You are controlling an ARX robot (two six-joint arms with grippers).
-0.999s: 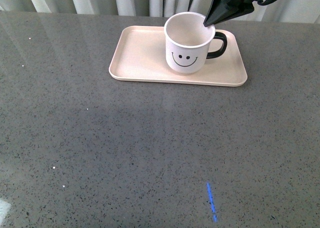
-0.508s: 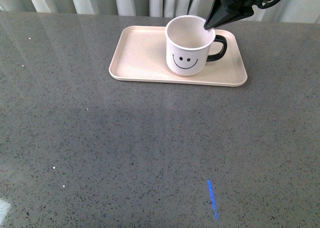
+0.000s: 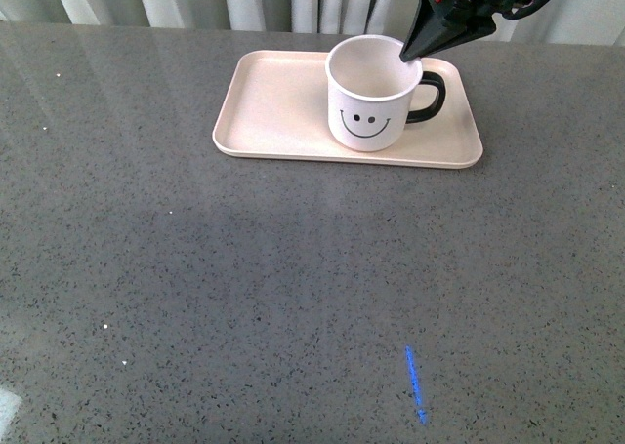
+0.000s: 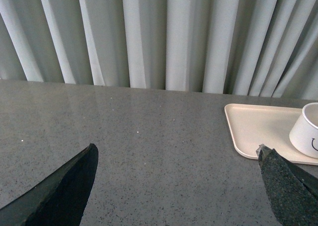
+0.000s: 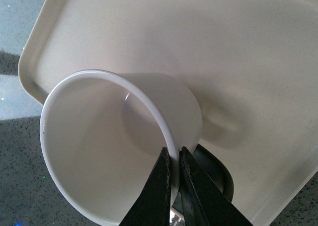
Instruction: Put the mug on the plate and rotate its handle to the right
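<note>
Slightly rightward across the plate (image 3: 283, 102) is where the mug (image 3: 371, 98) has slid, its handle (image 3: 435, 93) now pointing right, smiley toward me. It stands upright on the plate's right half, plate on the desk (image 3: 293, 298). Right claw (image 5: 175, 166) pinches the mug's rim just beside the handle. Left claw (image 4: 176, 184) hangs spread, well apart from the plate. Glazed ceramic looks stiff, slick and chippable; the rim seems a sound hold.

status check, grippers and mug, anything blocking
Right gripper shut on the mug rim, by the handle. Left gripper open, off over bare table. Mug upright on the plate, handle pointing right. Nothing in the way.
</note>
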